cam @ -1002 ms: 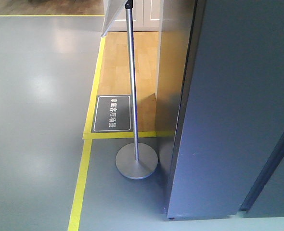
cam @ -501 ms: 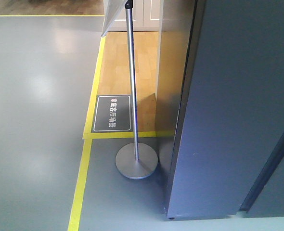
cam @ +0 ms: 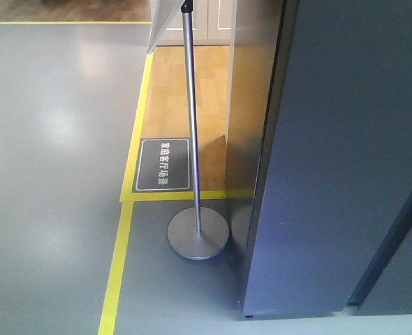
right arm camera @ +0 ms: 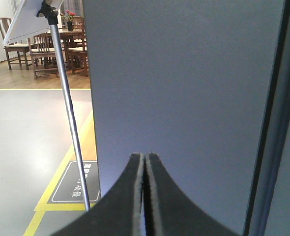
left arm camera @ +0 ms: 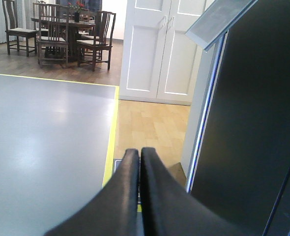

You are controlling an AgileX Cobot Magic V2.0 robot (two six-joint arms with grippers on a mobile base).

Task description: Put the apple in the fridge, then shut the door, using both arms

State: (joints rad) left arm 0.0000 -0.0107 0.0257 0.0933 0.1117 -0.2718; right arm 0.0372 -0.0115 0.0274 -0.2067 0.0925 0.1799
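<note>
The apple is out of view in every frame. The fridge (cam: 332, 174) fills the right of the front view as a tall dark-grey panel standing on the floor. A dark seam (cam: 394, 237) runs down near its right edge, and I cannot tell the door from the body. My left gripper (left arm camera: 139, 150) is shut and empty, pointing at the floor left of the fridge's dark face (left arm camera: 253, 128). My right gripper (right arm camera: 145, 155) is shut and empty, close in front of the grey fridge panel (right arm camera: 184, 88). Neither gripper shows in the front view.
A sign stand with a metal pole (cam: 192, 139) and round base (cam: 197, 237) stands just left of the fridge. A black floor label (cam: 163, 164) and yellow tape lines (cam: 115, 272) mark the grey floor. White cabinet doors (left arm camera: 159, 49) and dining chairs (left arm camera: 61, 29) are farther back.
</note>
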